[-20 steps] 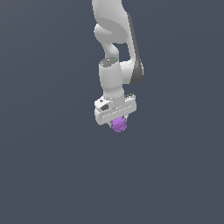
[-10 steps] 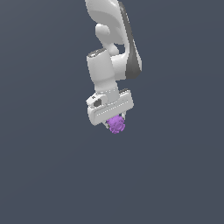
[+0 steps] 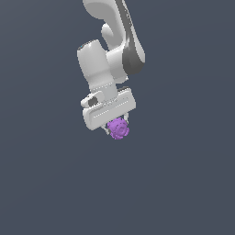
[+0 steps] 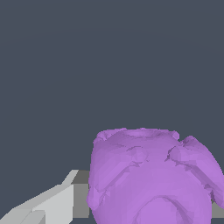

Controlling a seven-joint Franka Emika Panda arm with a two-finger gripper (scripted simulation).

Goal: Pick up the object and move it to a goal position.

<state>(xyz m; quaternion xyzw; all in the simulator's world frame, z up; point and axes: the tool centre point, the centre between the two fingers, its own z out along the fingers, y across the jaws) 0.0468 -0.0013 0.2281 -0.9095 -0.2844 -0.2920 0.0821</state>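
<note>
Carry step in hand. Gripper [image 3: 118, 130] pinches the purple ball [image 3: 119, 129] between closed-in fingers, ball hanging under the white hand (no goal marker visible). Next move likely needs steady travel, grip kept.

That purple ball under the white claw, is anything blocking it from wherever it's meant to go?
Nothing visible does. The purple ball is already held in the gripper, with only plain dark background around it in both views. No goal marker shows, so the path's end cannot be judged.
</note>
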